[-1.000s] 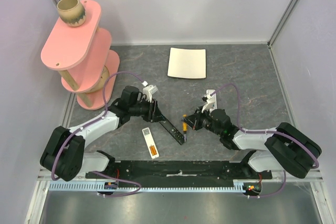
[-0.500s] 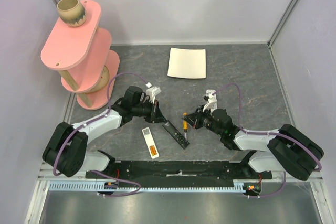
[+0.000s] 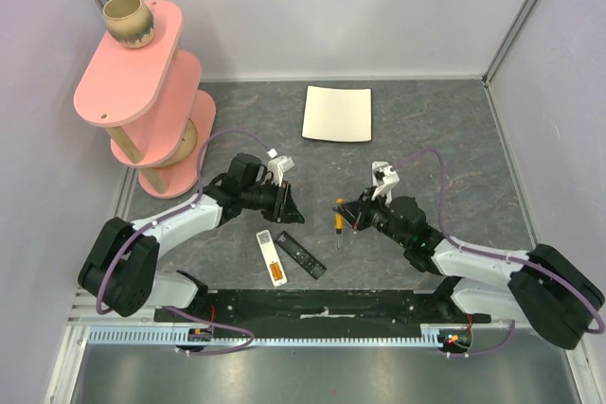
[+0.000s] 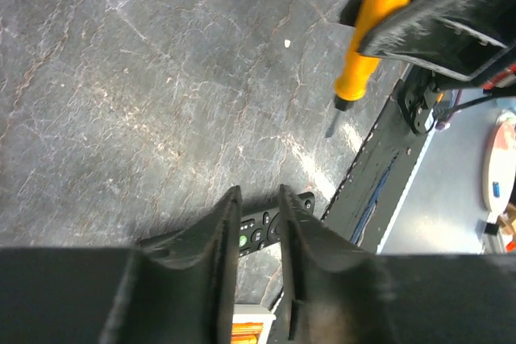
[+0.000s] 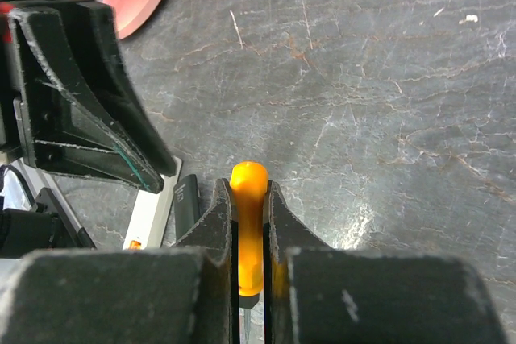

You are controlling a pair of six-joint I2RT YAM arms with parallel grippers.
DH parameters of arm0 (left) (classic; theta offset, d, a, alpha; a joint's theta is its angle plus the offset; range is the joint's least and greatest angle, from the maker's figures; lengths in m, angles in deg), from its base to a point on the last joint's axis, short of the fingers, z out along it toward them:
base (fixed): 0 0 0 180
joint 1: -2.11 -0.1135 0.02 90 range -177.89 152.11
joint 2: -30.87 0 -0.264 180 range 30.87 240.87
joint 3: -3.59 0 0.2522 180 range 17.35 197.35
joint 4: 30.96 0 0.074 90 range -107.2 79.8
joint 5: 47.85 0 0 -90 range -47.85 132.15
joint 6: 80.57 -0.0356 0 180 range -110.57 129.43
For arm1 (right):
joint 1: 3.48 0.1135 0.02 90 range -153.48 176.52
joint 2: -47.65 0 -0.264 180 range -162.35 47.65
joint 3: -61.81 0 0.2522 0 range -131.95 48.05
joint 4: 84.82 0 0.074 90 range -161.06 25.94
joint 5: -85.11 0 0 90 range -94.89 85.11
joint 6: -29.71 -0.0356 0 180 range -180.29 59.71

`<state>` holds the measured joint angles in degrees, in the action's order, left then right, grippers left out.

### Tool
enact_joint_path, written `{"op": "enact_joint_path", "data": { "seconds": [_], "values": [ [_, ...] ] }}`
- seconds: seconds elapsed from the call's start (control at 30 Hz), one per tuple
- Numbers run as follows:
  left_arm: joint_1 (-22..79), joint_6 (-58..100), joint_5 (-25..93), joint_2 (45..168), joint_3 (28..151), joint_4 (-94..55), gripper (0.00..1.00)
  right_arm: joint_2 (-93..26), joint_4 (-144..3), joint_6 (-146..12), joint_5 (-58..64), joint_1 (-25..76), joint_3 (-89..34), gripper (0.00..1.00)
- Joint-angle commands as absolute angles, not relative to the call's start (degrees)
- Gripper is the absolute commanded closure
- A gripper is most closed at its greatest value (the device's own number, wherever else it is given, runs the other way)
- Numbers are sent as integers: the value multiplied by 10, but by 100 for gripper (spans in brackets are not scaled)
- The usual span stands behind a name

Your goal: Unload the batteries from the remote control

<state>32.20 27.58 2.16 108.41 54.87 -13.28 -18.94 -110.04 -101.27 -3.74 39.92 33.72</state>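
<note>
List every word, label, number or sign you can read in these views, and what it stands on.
No readable text in any view.
Black button bar: small button marks, one green, too blurred to read.
White remote control: no print visible at this size.
Orange screwdriver in the right tool: handle shows no lettering.

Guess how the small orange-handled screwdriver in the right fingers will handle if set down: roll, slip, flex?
Likely rigid and light: the small orange-handled screwdriver hangs straight, pinched only at its handle by the right fingers. The handle looks round and smooth, so it would probably roll on the flat grey stone-look table and might slip in a loose grip.
</note>
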Motion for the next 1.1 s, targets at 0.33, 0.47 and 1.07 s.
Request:
{"op": "enact_joint_path", "data": {
  "seconds": [0.33,0.47,1.07],
  "values": [
    [316,235,151,1096,580,-32,39,-142,-1072,-970,-85,513,342,100],
    [316,232,170,1108,575,-20,38,-196,-1121,-979,-98,565,339,100],
    [353,295,141,978,521,-34,67,-192,-1031,-962,-225,592,259,100]
  ]
}}
